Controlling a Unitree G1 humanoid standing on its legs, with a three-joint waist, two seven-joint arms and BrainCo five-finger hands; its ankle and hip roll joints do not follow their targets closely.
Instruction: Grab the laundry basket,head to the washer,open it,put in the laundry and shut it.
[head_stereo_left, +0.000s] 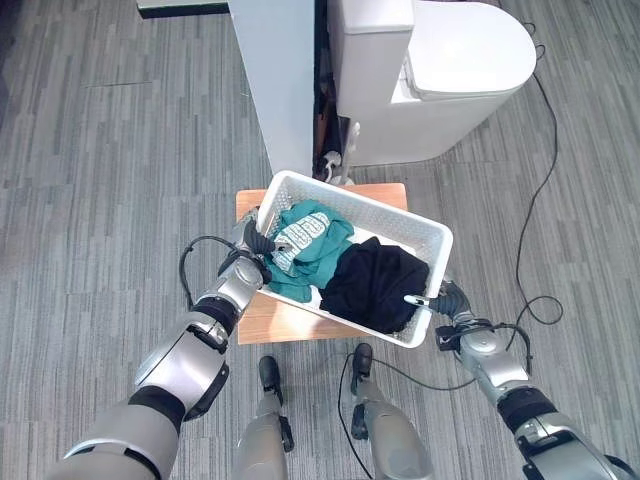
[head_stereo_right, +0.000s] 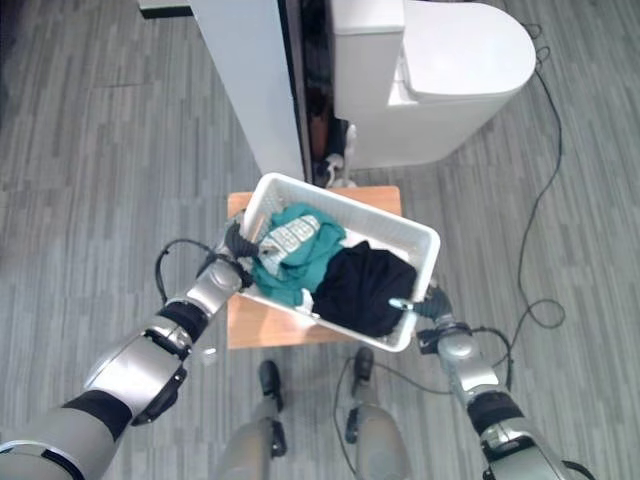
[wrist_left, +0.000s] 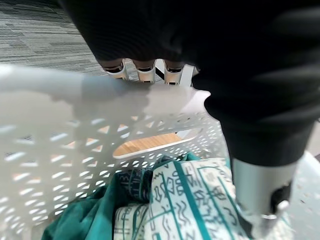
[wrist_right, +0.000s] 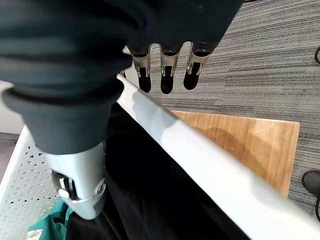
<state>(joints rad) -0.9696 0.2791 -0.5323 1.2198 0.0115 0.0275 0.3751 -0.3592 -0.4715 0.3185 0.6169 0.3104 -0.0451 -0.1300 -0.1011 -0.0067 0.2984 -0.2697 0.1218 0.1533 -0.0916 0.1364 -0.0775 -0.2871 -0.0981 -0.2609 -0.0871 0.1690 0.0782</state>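
Observation:
A white perforated laundry basket (head_stereo_left: 362, 201) sits over a small wooden table (head_stereo_left: 268, 319). In it lie a teal patterned garment (head_stereo_left: 305, 245) and a black garment (head_stereo_left: 372, 283). My left hand (head_stereo_left: 250, 243) is open around the basket's left rim (wrist_left: 75, 92), fingers (wrist_left: 137, 70) outside and thumb (wrist_left: 260, 190) inside, beside the teal garment (wrist_left: 190, 195). At the near right rim (wrist_right: 190, 155) my right hand (head_stereo_left: 447, 300) is open the same way, with fingers (wrist_right: 162, 75) outside and thumb (wrist_right: 80, 185) inside against the black garment (wrist_right: 145, 200).
A white toilet (head_stereo_left: 440, 70) stands just beyond the table, with a tall grey panel (head_stereo_left: 280, 70) to its left. Grey plank flooring lies on both sides. The wooden tabletop (wrist_right: 250, 140) shows under the basket's near rim.

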